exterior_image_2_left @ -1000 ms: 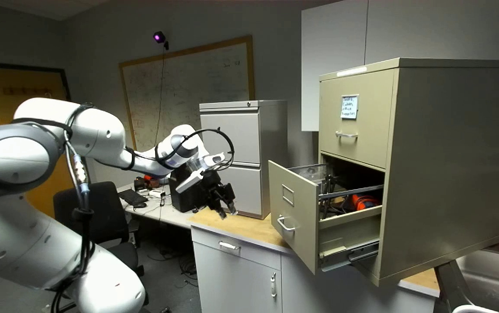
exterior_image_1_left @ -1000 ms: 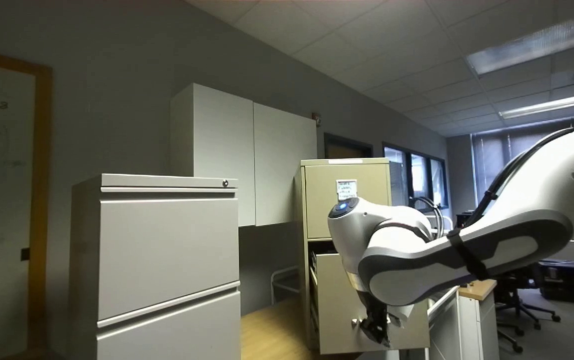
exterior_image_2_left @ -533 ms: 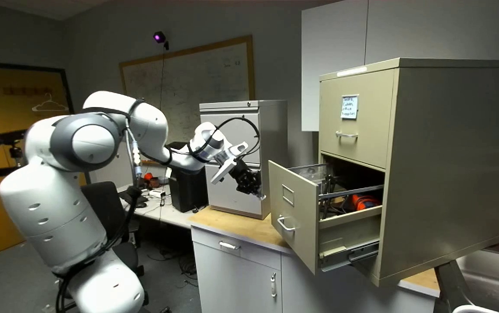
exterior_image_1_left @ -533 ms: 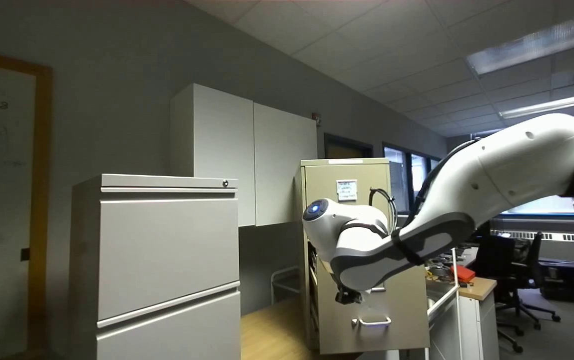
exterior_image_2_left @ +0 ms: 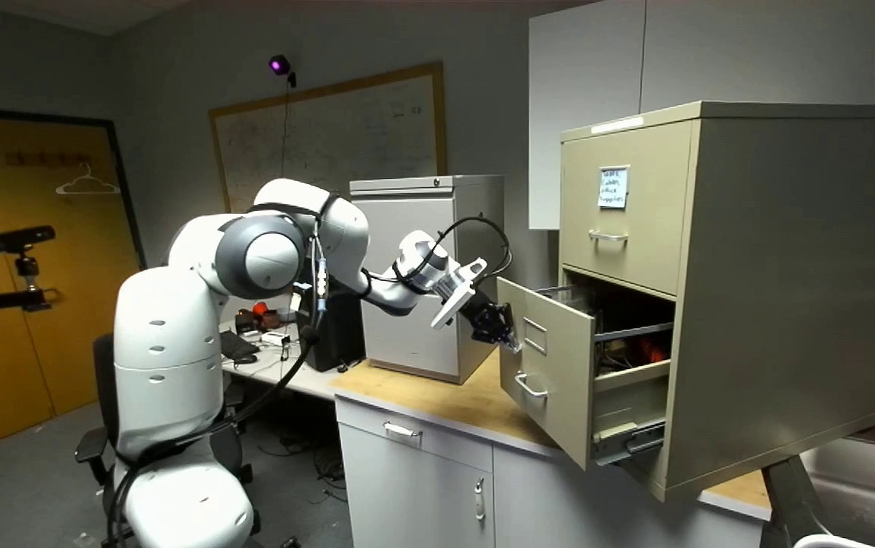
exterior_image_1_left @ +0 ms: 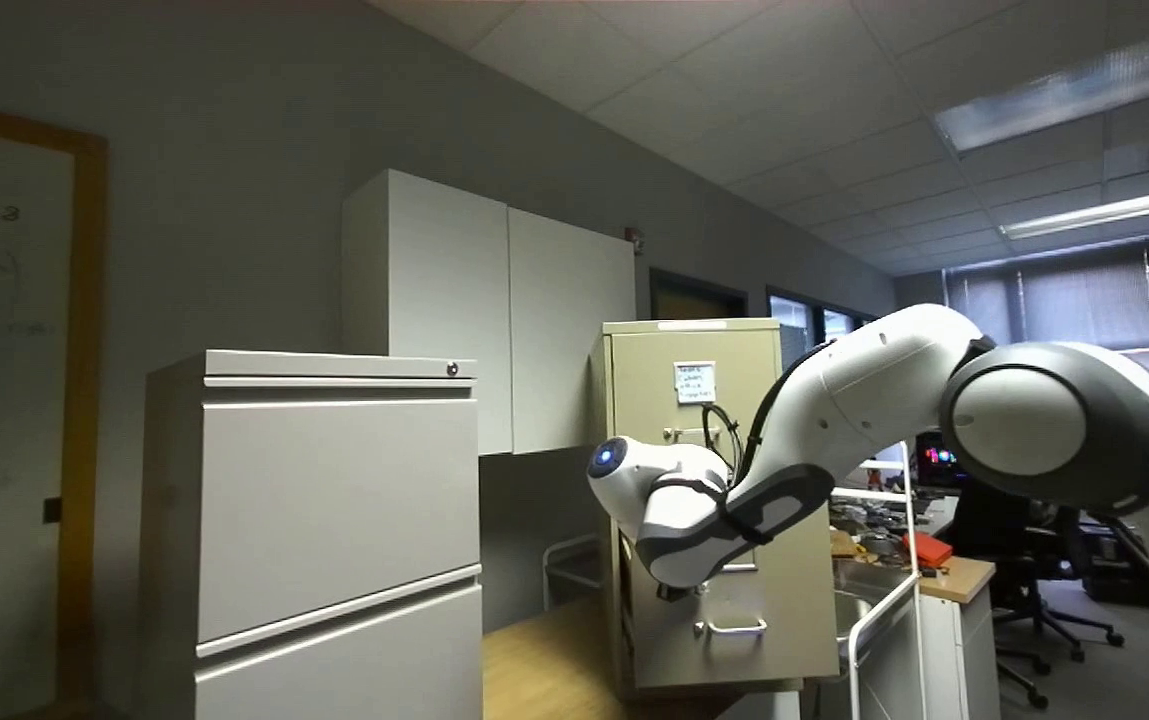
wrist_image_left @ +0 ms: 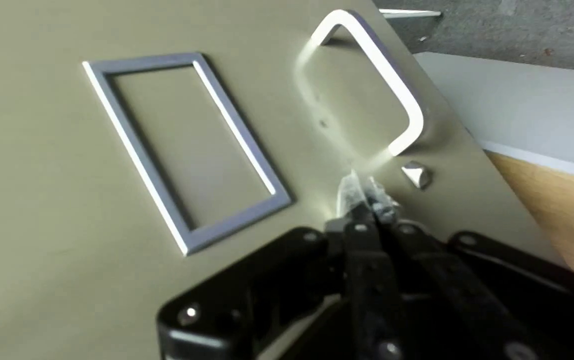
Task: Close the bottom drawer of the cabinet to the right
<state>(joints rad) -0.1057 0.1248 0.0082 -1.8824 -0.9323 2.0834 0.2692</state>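
Observation:
The beige cabinet [exterior_image_2_left: 787, 289] shows in both exterior views, with its bottom drawer [exterior_image_2_left: 570, 373] pulled partway out. That drawer's plain front [exterior_image_1_left: 794, 610] carries a curved handle [wrist_image_left: 386, 70] and an unfilled label frame [wrist_image_left: 142, 150]. My gripper [exterior_image_2_left: 515, 346] is at the front face, between label frame and handle. In the wrist view its fingers lie together, nothing between them, and the gripper [wrist_image_left: 361, 175] appears to touch the beige panel left of a small lock knob [wrist_image_left: 416, 175]. In an exterior view the arm hides most of the gripper.
A pale grey cabinet [exterior_image_2_left: 407, 327] stands on the wooden countertop [exterior_image_2_left: 437, 396] behind the arm. The upper drawer [exterior_image_2_left: 627, 205] is closed and bears a white paper label. Through the drawer's gap, a metal rail [exterior_image_2_left: 631, 332] and red contents [exterior_image_2_left: 652, 350] show. White wall cupboards [exterior_image_1_left: 574, 320] hang behind.
My arm has reached forward to the drawer front, and the gripper has gone from open to shut. The bottom drawer has slid part of the way inward within the last half second.

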